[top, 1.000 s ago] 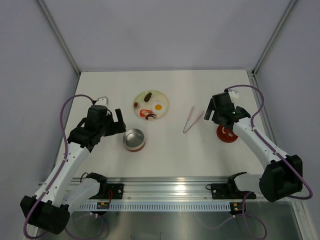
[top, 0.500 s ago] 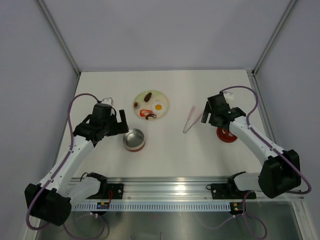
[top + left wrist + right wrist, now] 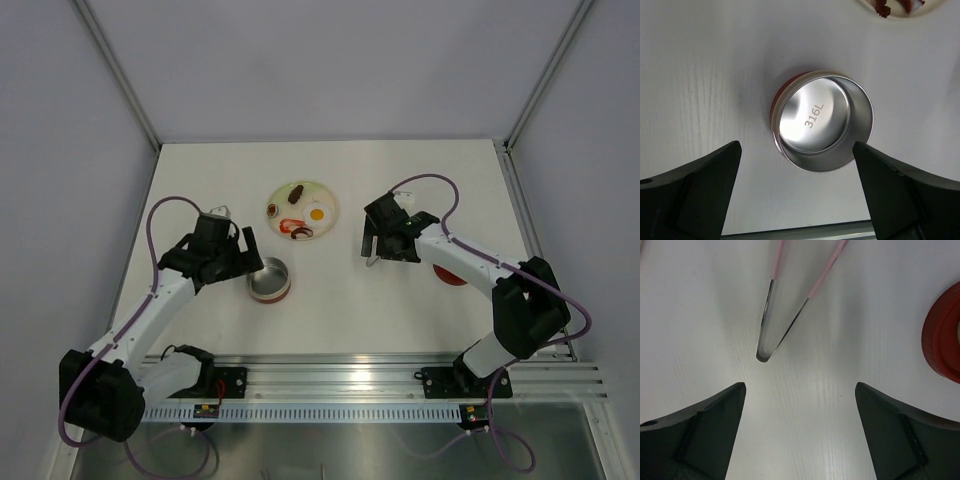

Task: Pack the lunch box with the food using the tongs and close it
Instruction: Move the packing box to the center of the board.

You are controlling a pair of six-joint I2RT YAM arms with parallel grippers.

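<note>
Beneath the empty, wide-open right hand (image 3: 800,402), tongs (image 3: 763,354) run off-frame; left hand (image 3: 796,150) likewise open

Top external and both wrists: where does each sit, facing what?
Top external: above, behind the bases, looking down on the table; both arms show.
Left wrist: on the left arm, looking down at the lunch box; open left fingers show.
Right wrist: looking down at the tongs and lid; open right fingers show.
Shared: lunch box, top and left wrist.
</note>
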